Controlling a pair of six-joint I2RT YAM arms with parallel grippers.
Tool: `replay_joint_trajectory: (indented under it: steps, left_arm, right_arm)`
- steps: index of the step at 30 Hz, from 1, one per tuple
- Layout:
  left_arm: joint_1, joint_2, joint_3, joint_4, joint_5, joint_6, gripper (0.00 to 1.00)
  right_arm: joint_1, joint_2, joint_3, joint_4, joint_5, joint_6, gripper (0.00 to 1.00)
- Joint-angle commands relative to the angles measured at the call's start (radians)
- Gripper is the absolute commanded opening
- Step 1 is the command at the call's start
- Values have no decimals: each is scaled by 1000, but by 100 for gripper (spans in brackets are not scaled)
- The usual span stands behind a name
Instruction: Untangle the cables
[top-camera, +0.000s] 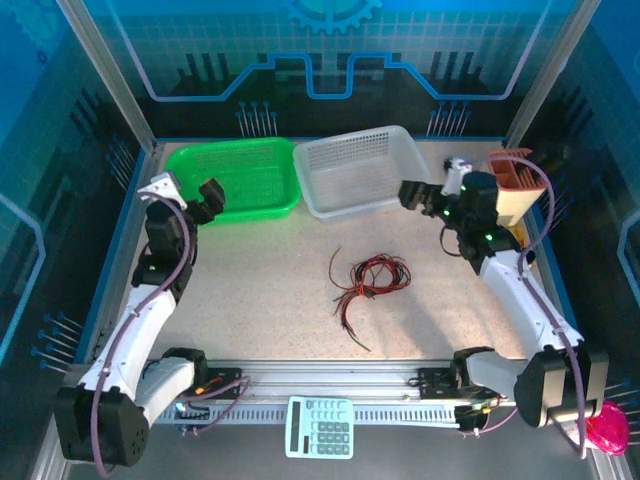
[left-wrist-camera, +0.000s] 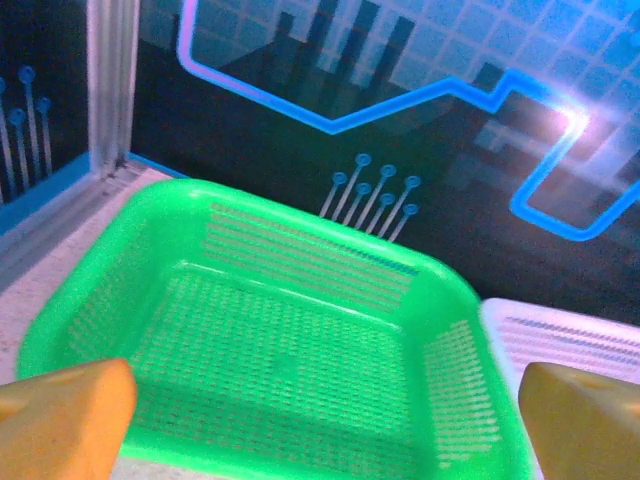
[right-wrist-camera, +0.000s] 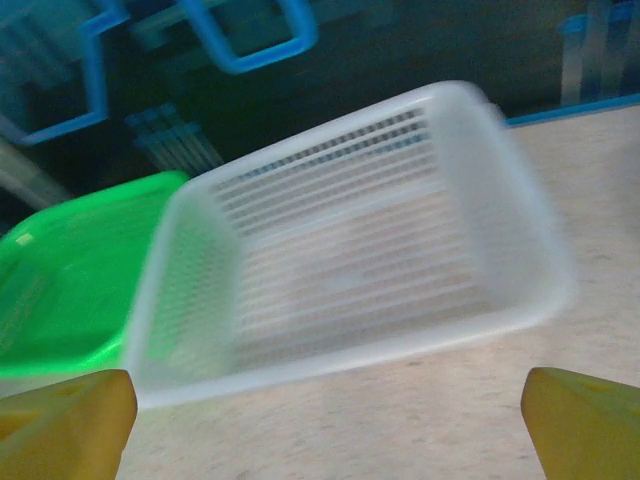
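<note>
The cables (top-camera: 367, 277), thin red and black strands in a tangled bunch, lie on the speckled table at its middle, with one black end trailing toward the near edge. My left gripper (top-camera: 203, 198) hovers far to their left, over the front rim of the green basket (top-camera: 240, 177), open and holding nothing. Its yellow fingertips (left-wrist-camera: 60, 415) sit wide apart at the bottom corners of the left wrist view. My right gripper (top-camera: 414, 194) is raised at the right, beside the white basket (top-camera: 358, 168), open and holding nothing. The right wrist view is blurred and has the white basket (right-wrist-camera: 345, 270) ahead.
The green basket (left-wrist-camera: 290, 340) and the white basket stand side by side at the table's back. An orange-brown holder (top-camera: 514, 180) stands at the back right. A calculator (top-camera: 320, 427) lies on the near rail. Metal frame posts and blue walls enclose the table.
</note>
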Motion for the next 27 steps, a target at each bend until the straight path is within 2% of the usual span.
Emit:
replay_joint_trajectory:
  steps: [1,4,8,16,20,24,27]
  left_arm:
    - [0,27,100,-304,110,-129,99]
    - [-5,34,131,-368,177,-187,99]
    - [-21,4,99,-379,240,-239,99]
    - [-37,-25,9,-355,211,-292,99]
    - [-43,7,-12,-317,222,-315,99]
    - [-54,72,-8,-288,244,-331,99]
    - [-65,128,-9,-234,242,-333,99]
  right_arm:
    - [150,72,152,-221,44,-82,100]
    - [267,170,271,-328,120,-82,100]
    - [415,275,317,-342,130,0,96]
    - [647,544,337,-221,182,227,84]
    - [668,683,395,-194,220,299,76]
    - [631,742,428,-140,263,350,66]
    - [588,785,466,-95,251,374,61]
